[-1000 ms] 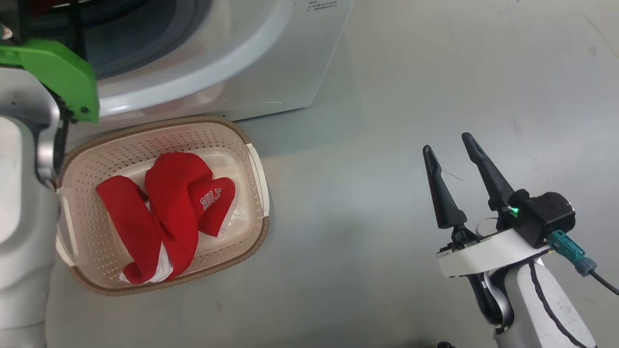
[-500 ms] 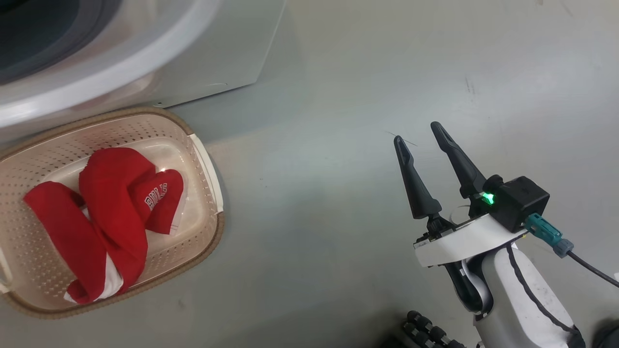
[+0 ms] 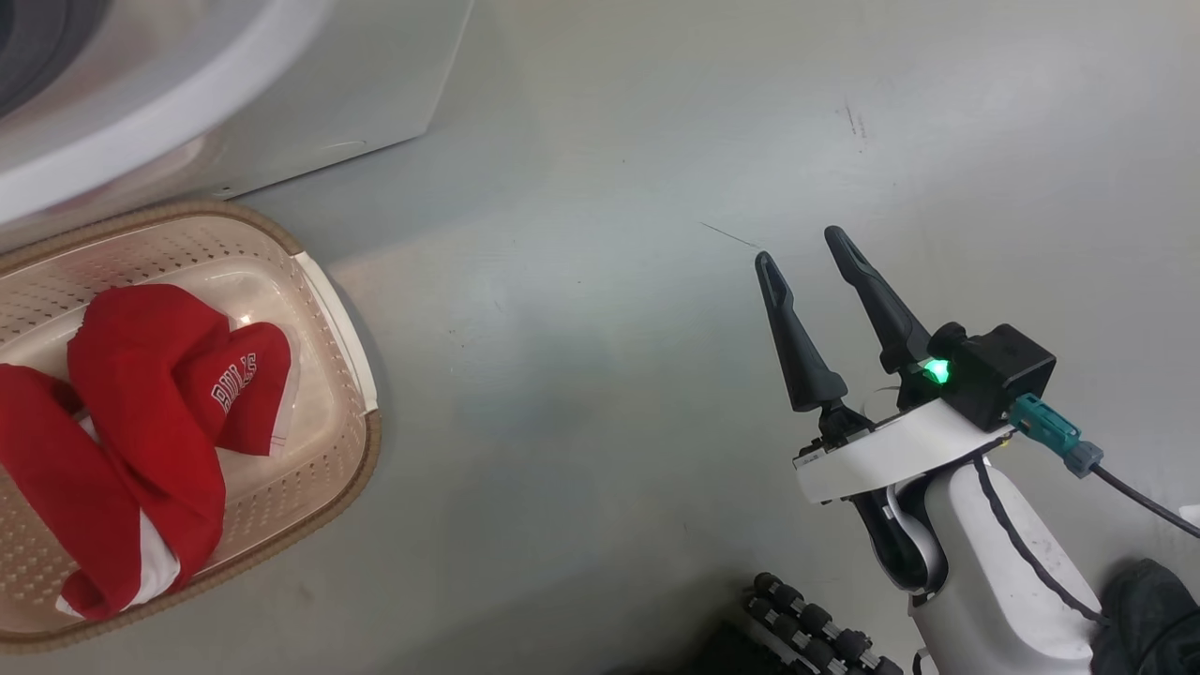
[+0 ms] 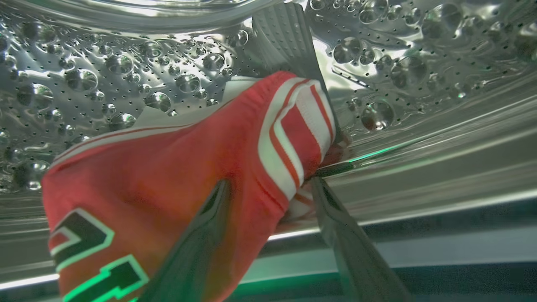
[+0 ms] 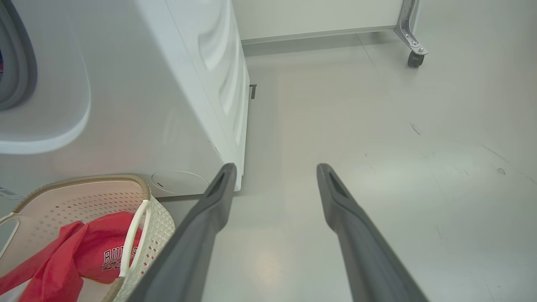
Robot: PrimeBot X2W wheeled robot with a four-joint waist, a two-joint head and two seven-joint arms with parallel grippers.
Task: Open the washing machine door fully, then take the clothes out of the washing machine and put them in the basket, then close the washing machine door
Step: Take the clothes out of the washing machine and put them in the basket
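Note:
Inside the washing machine's perforated steel drum (image 4: 126,63) lies a red garment (image 4: 168,167) with white stripes and a black number. My left gripper (image 4: 268,182) is open, and its two fingers straddle the garment's striped edge. My right gripper (image 3: 799,247) (image 5: 275,166) hangs open over bare floor, right of the basket, with nothing between its fingers. The cream basket (image 3: 370,450) (image 5: 84,179) stands in front of the white washing machine (image 3: 281,94) (image 5: 168,105) and holds red clothes (image 3: 141,375) (image 5: 84,251) with white lettering. The washing machine door is out of view.
Grey floor (image 3: 581,375) spreads wide to the right of the machine and basket. A black ridged part (image 3: 816,628) sits at the bottom edge near my right arm. At the far wall stands a metal leg with a caster wheel (image 5: 415,58).
The head camera has swung right, so the machine and basket sit further left in the picture and the left arm has left it. The right gripper stays open.

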